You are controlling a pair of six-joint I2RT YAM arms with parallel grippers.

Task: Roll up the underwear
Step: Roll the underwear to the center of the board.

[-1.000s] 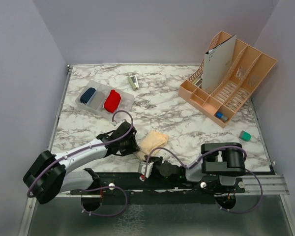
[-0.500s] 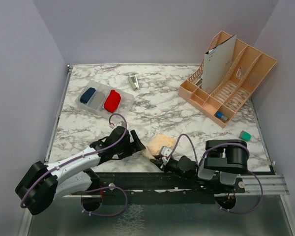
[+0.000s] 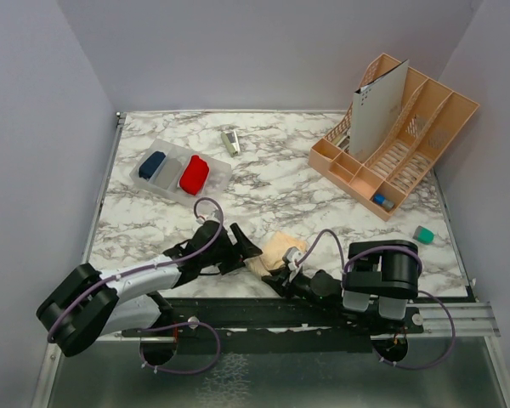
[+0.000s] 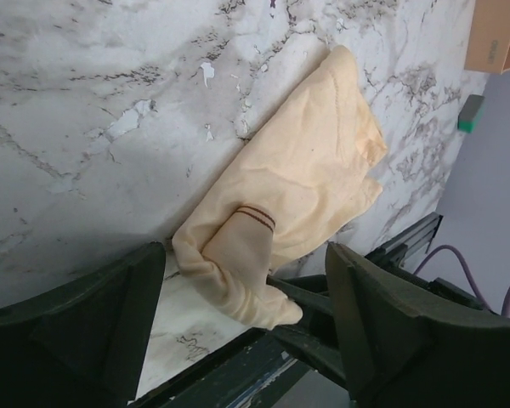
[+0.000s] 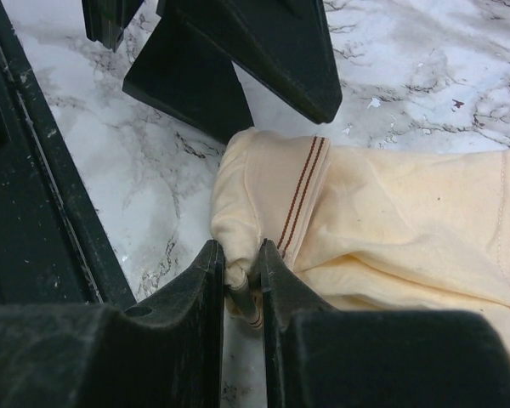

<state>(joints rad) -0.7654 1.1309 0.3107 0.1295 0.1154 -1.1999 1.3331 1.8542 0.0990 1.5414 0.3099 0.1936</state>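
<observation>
A peach-beige underwear [image 3: 280, 249] lies crumpled near the table's front edge, one end partly rolled with a thin red stripe [image 4: 257, 215] showing. My left gripper [image 3: 248, 249] is open just left of it, its jaws either side of the rolled end [image 4: 242, 263] without pinching it. From the front, my right gripper [image 3: 276, 274] is shut on the roll's near corner [image 5: 240, 255]. The rest of the cloth [image 5: 391, 221] spreads out to the right. A red rolled underwear [image 3: 194, 173] sits in a clear tray [image 3: 219, 176].
The tray also holds a blue roll [image 3: 152, 164] and a grey roll [image 3: 170, 170]. A peach desk organiser [image 3: 408, 127] with a white sheet [image 3: 378, 110] stands back right. A teal block [image 3: 423, 234] lies right, a small stapler-like thing [image 3: 230, 141] at the back. The black rail [image 5: 25, 212] runs along the front edge.
My left gripper has opened and slid right, up to the cloth. My right gripper has come forward and right along the front edge. The cloth has shifted slightly right.
</observation>
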